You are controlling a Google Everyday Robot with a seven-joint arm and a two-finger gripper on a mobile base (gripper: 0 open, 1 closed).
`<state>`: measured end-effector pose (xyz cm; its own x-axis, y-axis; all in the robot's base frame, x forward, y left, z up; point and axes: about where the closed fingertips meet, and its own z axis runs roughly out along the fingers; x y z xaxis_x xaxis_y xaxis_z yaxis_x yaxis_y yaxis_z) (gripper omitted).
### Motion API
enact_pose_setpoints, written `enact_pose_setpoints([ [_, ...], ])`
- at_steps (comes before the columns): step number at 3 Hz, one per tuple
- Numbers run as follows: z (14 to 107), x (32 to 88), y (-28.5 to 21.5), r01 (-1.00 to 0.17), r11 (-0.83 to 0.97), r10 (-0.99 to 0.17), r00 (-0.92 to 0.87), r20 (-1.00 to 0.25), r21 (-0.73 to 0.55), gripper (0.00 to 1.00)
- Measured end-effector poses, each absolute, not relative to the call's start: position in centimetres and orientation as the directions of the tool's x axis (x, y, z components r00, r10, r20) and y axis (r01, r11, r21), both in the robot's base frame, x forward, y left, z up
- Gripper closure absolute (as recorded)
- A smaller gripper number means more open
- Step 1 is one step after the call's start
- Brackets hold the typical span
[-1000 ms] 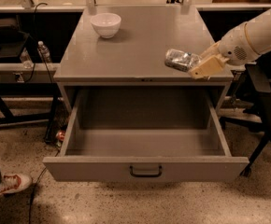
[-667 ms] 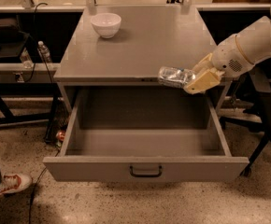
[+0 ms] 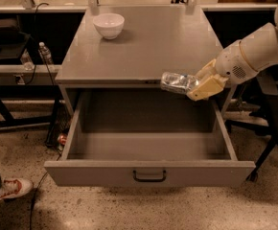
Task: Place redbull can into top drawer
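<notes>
The claw (image 3: 197,83) pinches the redbull can (image 3: 177,82) at the front edge of the surface (image 3: 144,47), above the open top drawer (image 3: 144,146), lower than before.

Grey cabinet top (image 3: 148,47) — white bowl (image 3: 109,25) back left, hand (image 3: 196,86) gripping redbull can (image 3: 177,82) at front-right edge.

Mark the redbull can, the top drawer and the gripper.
redbull can (image 3: 176,82), camera view: middle of its silver side.
top drawer (image 3: 96,173), camera view: left part of its front panel.
gripper (image 3: 196,86), camera view: between its fingertips, shut on the can's right end, above the open drawer's back right.
</notes>
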<state>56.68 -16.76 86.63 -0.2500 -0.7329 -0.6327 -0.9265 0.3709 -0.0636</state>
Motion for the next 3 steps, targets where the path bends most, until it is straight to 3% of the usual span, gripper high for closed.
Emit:
enact_pose_setpoints([
  [3, 75.8, 57.6, -13.9, -0.851, 0.522, -0.637, -0.431, -0.640, 0.054, 1.00],
])
